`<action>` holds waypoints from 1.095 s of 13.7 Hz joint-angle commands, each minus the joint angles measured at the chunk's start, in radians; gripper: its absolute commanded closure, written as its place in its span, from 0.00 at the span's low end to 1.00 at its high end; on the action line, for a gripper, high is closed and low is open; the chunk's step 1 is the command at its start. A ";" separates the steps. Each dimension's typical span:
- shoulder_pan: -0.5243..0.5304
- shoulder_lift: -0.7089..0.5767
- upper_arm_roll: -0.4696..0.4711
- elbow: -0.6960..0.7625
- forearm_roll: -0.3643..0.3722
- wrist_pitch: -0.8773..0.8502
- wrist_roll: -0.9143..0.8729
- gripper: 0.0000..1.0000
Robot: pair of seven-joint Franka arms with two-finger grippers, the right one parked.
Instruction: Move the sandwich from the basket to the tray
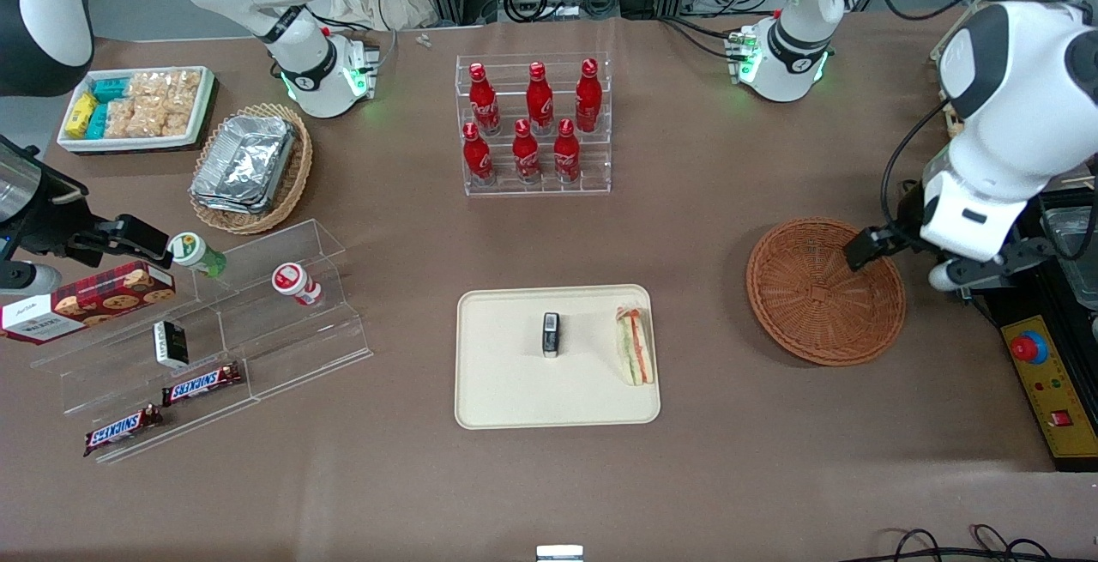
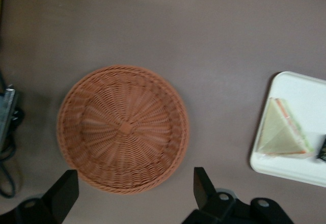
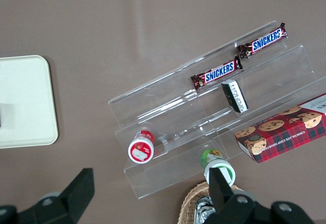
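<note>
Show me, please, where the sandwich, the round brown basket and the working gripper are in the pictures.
sandwich [image 1: 635, 346]: front view, on its filling edge, lying on the tray.
basket [image 2: 124, 128]: left wrist view, on its woven centre; nothing in it.
gripper [image 2: 135, 189]: left wrist view, midway between its open fingertips, above the basket's rim.

The sandwich [image 1: 635, 346] lies on the tray [image 1: 515, 399] at its 3 o'clock edge, the gripper [image 1: 860, 250] above the basket [image 1: 815, 313] at its 2 o'clock rim

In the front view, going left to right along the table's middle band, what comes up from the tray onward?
Tray → small dark object on it → sandwich at the tray's edge → basket → open claw above the basket's rim.
</note>
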 commanded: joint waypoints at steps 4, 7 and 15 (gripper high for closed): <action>0.075 0.123 -0.001 0.169 -0.012 -0.102 0.150 0.00; 0.075 0.146 0.001 0.192 -0.005 -0.122 0.151 0.00; 0.075 0.153 0.001 0.192 -0.004 -0.122 0.149 0.00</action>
